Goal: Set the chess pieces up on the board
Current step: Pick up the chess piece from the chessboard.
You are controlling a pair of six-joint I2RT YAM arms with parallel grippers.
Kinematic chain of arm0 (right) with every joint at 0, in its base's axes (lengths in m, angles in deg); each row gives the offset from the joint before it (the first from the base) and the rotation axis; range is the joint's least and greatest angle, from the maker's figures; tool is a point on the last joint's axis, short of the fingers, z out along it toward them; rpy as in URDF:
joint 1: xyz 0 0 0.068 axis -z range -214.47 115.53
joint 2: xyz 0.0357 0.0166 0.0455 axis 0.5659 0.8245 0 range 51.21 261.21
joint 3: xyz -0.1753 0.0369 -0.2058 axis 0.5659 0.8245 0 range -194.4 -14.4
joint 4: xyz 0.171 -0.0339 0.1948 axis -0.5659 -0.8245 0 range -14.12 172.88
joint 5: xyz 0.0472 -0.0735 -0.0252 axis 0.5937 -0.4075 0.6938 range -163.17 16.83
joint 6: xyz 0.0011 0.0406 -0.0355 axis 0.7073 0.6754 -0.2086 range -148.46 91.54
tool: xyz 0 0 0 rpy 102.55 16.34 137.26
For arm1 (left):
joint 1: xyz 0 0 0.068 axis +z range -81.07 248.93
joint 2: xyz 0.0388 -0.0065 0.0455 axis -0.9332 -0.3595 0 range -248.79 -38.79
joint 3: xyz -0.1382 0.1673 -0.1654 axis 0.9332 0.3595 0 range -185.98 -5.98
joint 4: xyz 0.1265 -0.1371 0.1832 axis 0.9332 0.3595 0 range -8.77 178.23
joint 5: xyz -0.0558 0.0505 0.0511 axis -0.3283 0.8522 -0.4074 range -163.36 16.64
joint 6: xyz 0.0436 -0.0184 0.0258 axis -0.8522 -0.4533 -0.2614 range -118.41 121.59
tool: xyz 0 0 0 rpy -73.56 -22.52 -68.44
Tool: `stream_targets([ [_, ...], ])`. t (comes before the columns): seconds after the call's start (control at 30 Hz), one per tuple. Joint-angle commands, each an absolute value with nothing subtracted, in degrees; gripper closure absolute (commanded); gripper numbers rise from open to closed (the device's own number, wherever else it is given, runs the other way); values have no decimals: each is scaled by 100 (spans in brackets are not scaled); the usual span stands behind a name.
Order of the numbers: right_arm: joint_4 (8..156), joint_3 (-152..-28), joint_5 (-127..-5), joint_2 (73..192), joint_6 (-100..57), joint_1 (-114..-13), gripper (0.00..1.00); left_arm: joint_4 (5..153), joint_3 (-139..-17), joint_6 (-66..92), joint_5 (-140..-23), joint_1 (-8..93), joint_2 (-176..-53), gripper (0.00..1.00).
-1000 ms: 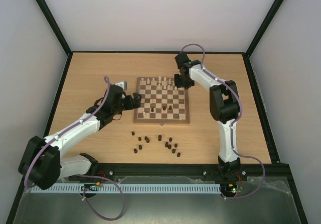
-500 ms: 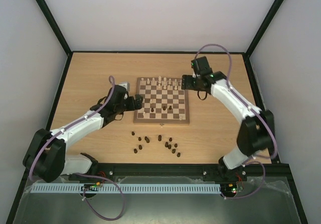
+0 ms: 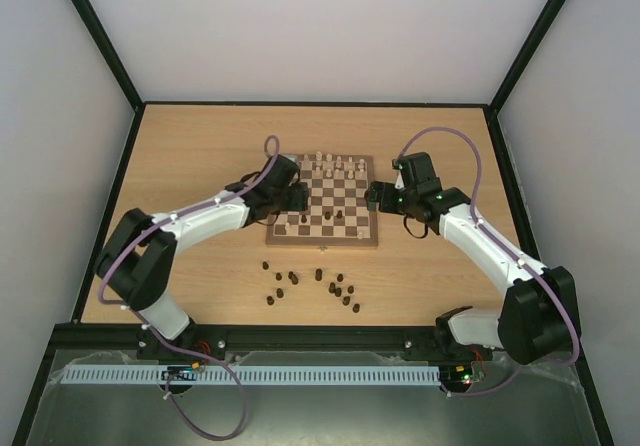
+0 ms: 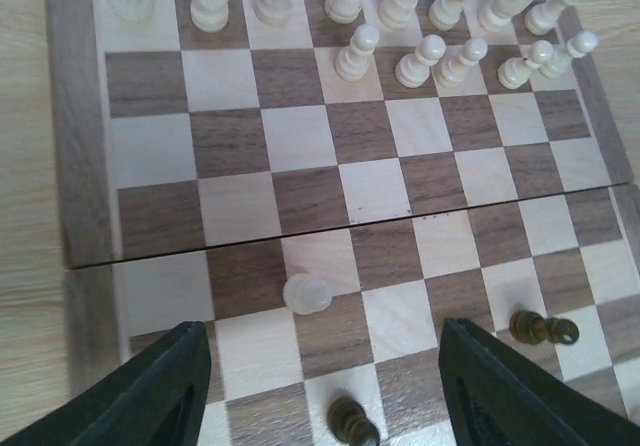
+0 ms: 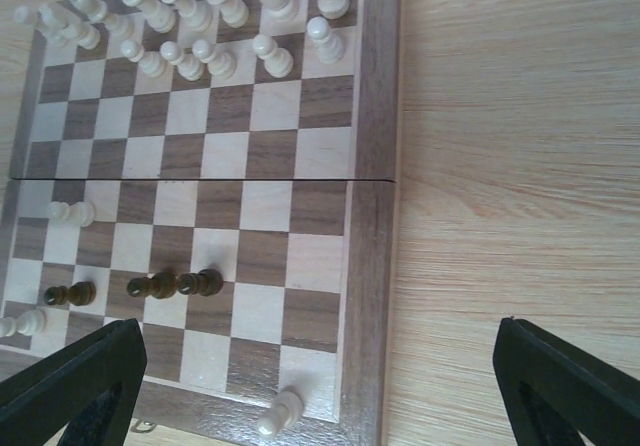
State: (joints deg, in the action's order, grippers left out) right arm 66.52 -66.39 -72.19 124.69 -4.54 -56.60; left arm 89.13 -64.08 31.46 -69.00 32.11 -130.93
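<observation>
The board (image 3: pixel 352 236) lies mid-table, and cream chess pieces (image 3: pixel 330 166) fill most of its two far rows. My left gripper (image 3: pixel 297 199) hovers over the board's left half. In the left wrist view it (image 4: pixel 320 366) is open, with a lone cream pawn (image 4: pixel 307 293) just ahead of the fingertips and a dark piece (image 4: pixel 350 421) below between them. My right gripper (image 3: pixel 372 195) hangs at the board's right edge. In the right wrist view it (image 5: pixel 320 376) is open and empty above the board border (image 5: pixel 370 266), near a cream pawn (image 5: pixel 280 413) on the corner square.
Several dark pieces (image 3: pixel 335 289) lie loose on the tabletop in front of the board. Three dark pieces (image 5: pixel 150 286) and two more stray cream pawns (image 5: pixel 70 211) stand on the board's near half. A black frame (image 3: pixel 300 103) borders the table.
My left arm has swung right from beside the board to over its left half. My right gripper has left the far rows, pulled back to the board's right edge, and opened.
</observation>
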Motion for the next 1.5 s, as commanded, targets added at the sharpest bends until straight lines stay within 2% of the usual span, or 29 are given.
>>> stream_targets([
  [0.0,7039,-6504,-6851,12333,-378,-5679,5,9532,-6869,3180,-6449,3007,-13543,38],
  [0.17,7134,-6425,-6663,12366,-364,-5679,6,9811,-7133,3182,-6239,2963,-13861,53],
  [0.47,7140,-6400,-6620,12355,-368,-5682,6,9955,-7430,3121,-6043,2948,-14313,63],
  [0.7,7189,-6356,-6586,12380,-360,-5679,6,10050,-7619,3099,-5965,2856,-14479,63],
  [1.1,7229,-6324,-6530,12416,-364,-5688,6,10214,-7680,3130,-5768,2762,-14430,54],
  [1.23,7235,-6311,-6517,12424,-368,-5688,6,10144,-7702,3114,-5819,2754,-14515,48],
  [1.47,7216,-6302,-6581,12416,-377,-5688,6,10108,-7764,3060,-5831,2754,-14607,51],
])
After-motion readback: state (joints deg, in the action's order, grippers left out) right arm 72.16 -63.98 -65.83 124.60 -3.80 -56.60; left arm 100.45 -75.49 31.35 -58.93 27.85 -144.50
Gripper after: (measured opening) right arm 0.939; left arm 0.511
